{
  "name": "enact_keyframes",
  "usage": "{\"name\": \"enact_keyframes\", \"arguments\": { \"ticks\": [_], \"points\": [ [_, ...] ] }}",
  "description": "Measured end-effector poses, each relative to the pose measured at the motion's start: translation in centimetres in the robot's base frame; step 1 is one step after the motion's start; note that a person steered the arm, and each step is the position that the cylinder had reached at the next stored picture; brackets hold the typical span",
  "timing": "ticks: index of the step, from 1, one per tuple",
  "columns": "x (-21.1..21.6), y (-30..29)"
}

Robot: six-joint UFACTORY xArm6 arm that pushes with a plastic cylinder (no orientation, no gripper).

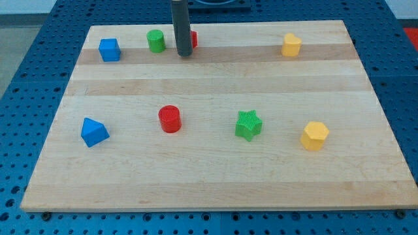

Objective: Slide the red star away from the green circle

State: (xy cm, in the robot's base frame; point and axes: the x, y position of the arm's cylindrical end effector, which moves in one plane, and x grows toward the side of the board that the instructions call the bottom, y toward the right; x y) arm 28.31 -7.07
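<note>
The wooden tabletop (215, 186) lies on a blue perforated base (39, 39). In the row nearest the view's bottom, four blocks stand well apart from one another: a blue triangular block (94, 132) at the view's left, a red cylinder (170, 119) to its right, a green star (248, 125) right of centre, and a yellow hexagonal block (315, 136) at the view's right. The far row, near the view's top, holds a blue cube (110, 49) at the left, then the green circle (155, 41), then the dark rod, and a yellow block (291, 45) well to the right. The rod descends from the view's top edge, and my tip (185, 54) rests on the tabletop just beside the green circle, on its right side, apart from it. The red star (194, 38) is almost wholly hidden behind the rod; only a red sliver shows at the rod's right edge, so its shape cannot be confirmed. It sits near the green circle, with the rod between them. This arm carries no claw, so no claw state applies.
</note>
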Motion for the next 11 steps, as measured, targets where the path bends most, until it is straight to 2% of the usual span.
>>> {"name": "enact_keyframes", "arguments": {
  "ticks": [2, 4, 5, 6, 7, 9, 10, 11],
  "points": [
    [-0.9, -0.6],
    [-0.9, -4.9],
    [-4.1, -4.8],
    [-4.7, -4.8],
    [-4.4, -3.2],
    [-2.6, 3.8],
    [-2.5, 3.4],
    [-5.0, -0.4]
  ]
}}
